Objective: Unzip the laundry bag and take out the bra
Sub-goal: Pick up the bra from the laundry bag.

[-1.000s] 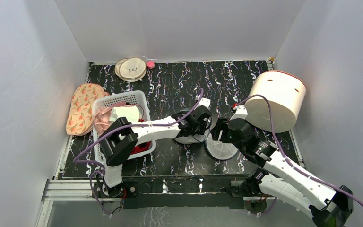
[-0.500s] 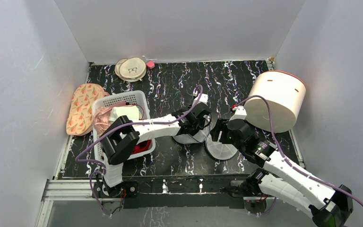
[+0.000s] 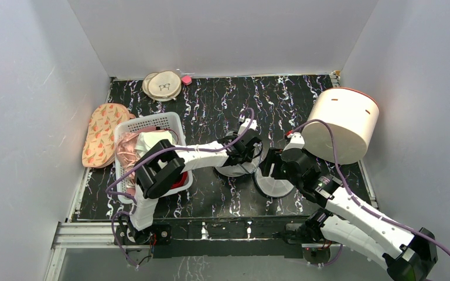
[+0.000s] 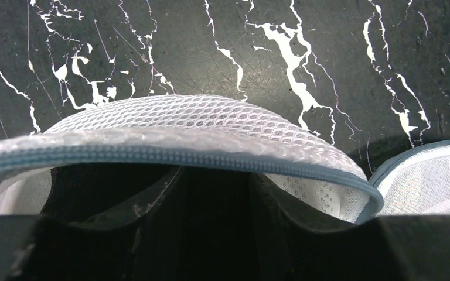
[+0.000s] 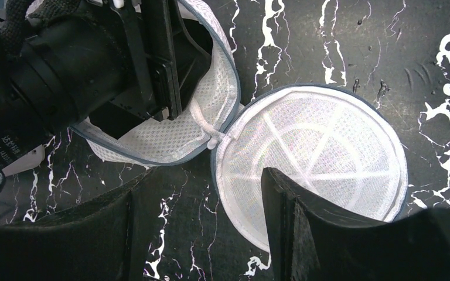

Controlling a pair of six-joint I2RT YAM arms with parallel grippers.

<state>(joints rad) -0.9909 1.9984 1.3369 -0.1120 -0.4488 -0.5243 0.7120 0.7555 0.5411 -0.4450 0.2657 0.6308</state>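
The white mesh laundry bag lies unzipped in two halves joined by a hinge. The left half (image 3: 233,170) tilts up, and its grey zipper rim (image 4: 211,157) crosses the left wrist view. The right half (image 3: 274,185) lies flat, inside up (image 5: 322,152). My left gripper (image 3: 248,153) reaches into the left half, its dark fingers (image 4: 152,193) slightly apart under the rim; it also shows in the right wrist view (image 5: 152,64). My right gripper (image 5: 196,187) is open, one finger over the flat half's rim, the other over bare table. A black bra shows in the bag.
A white basket (image 3: 152,122) of clothes stands at the left. A cream drum (image 3: 343,123) lies on its side at the right. Beige discs (image 3: 163,85) and a small pink thing (image 3: 186,79) sit at the back. An orange patterned pouch (image 3: 101,133) lies far left.
My left arm's elbow has swung right and its gripper has pushed a little further into the left bag half. The right arm has barely moved.
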